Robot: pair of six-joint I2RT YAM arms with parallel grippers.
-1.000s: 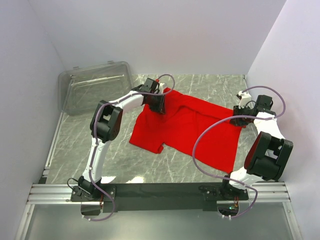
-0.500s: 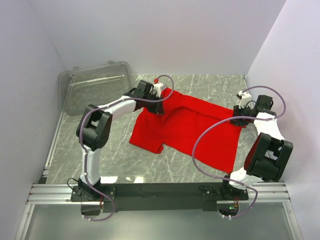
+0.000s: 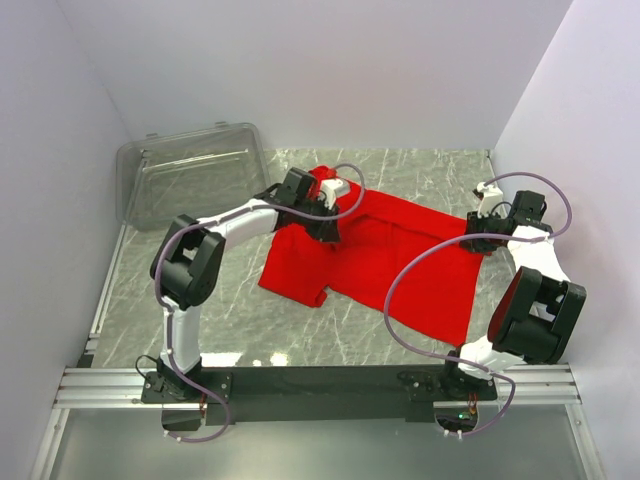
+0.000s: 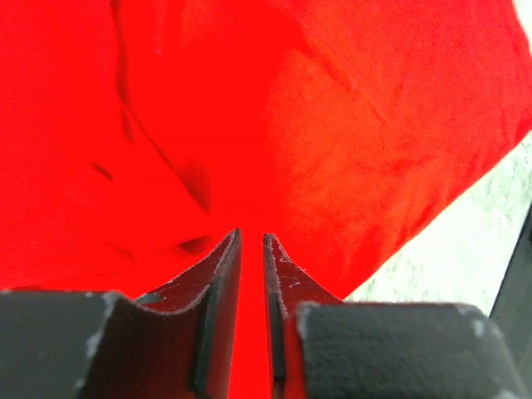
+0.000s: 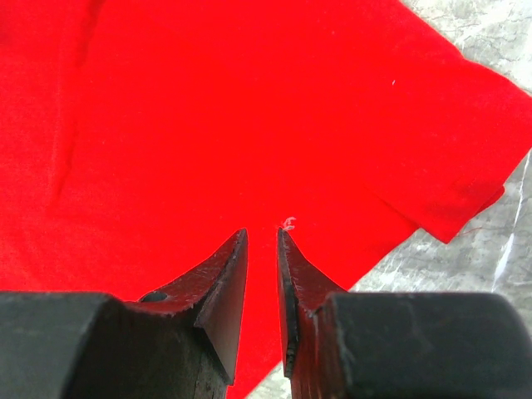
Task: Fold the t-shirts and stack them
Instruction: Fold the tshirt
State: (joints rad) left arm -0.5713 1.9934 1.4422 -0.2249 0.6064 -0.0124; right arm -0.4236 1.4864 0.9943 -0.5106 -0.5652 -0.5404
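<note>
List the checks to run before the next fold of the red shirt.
1. Left hand shut on the shirt: not ok, no cloth is pinched in it.
2. Right hand shut on the shirt's right edge: not ok.
3. Cloth lying smooth: not ok, creases run out from the left hand.
4. Bin out of the fold's way: ok, it stands apart in the far left corner.
5. Right arm's cable free of the cloth: cannot tell, it loops over the shirt.
</note>
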